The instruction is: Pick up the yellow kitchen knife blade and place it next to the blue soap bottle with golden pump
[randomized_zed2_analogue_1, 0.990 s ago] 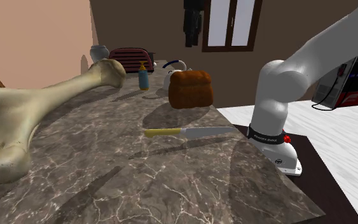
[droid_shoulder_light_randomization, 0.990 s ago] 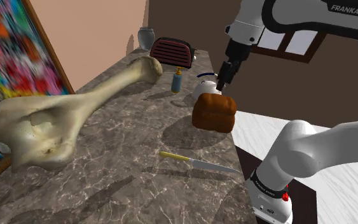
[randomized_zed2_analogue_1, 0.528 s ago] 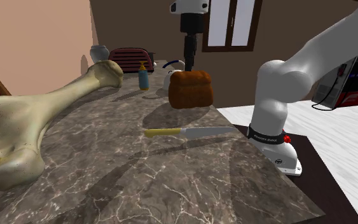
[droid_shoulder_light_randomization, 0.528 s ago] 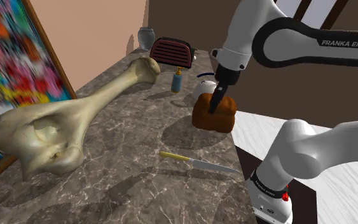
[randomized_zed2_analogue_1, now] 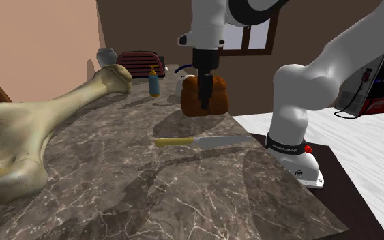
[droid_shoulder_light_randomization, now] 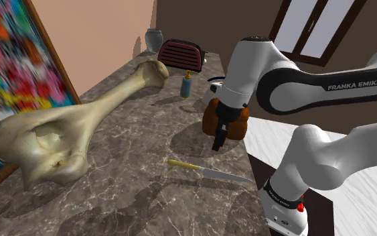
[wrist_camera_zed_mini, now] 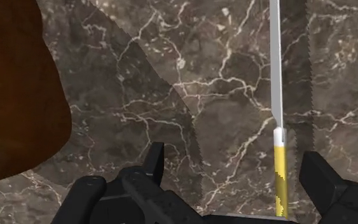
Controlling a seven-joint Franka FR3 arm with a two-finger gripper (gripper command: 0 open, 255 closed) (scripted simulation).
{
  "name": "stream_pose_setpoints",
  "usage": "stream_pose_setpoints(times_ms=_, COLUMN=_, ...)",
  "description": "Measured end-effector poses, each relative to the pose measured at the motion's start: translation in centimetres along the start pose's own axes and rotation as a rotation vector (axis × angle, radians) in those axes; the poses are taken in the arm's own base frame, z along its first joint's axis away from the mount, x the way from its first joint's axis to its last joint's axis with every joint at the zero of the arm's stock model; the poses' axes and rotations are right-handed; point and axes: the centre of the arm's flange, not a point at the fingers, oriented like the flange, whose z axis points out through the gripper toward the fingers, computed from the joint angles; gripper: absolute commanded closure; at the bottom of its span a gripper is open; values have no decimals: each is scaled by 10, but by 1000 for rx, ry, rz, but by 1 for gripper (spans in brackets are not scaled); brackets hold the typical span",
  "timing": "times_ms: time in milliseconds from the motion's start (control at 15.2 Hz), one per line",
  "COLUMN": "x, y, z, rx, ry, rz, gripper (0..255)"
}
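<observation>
Clearly this is the approach to the grasp: the pincer [droid_shoulder_light_randomization: 217, 143] hangs point-down above the bench [droid_shoulder_light_randomization: 126, 194] with its fingers spread wide and nothing between them touched, so it is released and empty. The knife [droid_shoulder_light_randomization: 210, 172] lies flat on the stone just below the pincer, not yet lifted. Its yellow handle sits close inside one finger and its pale blade runs straight away from the pincer along the surface. In the wrist view the knife [wrist_camera_zed_mini: 277, 114] runs lengthwise across the gap of the pincer [wrist_camera_zed_mini: 234, 159], which I judge is deliberate, since closing would then pinch the handle by its narrow sides. It sits off-centre, though, so a small sideways shift seems needed before descending. Because the knife is thin and lies flush on the stone, the fingers probably have to reach almost to the bench to catch it. A brown loaf [randomized_zed2_analogue_1: 192, 95] stands just behind the pincer [randomized_zed2_analogue_1: 204, 109], close enough that the arm must keep clear of it. The blue soap bottle [droid_shoulder_light_randomization: 187, 85] stands upright well apart from the pincer, beyond the loaf and near a dark red toaster [droid_shoulder_light_randomization: 180, 53]. A huge bone [droid_shoulder_light_randomization: 80, 127] lies along the bench further off, leaving open stone beside the bottle where the knife could be set down.
</observation>
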Motion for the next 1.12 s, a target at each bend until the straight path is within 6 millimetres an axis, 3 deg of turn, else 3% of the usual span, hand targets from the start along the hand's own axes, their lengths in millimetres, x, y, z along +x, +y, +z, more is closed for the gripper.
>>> stream_pose_setpoints(times_ms=462, x=-7, y=-49, z=68, rx=11, ry=-8, rz=-153, gripper=0)
stream_pose_setpoints(times_ms=858, x=-8, y=-54, z=101, rx=11, ry=-8, rz=-164, gripper=0)
stream_pose_setpoints(times_ms=1122, x=-8, y=-54, z=109, rx=11, ry=-7, rz=-164, gripper=0)
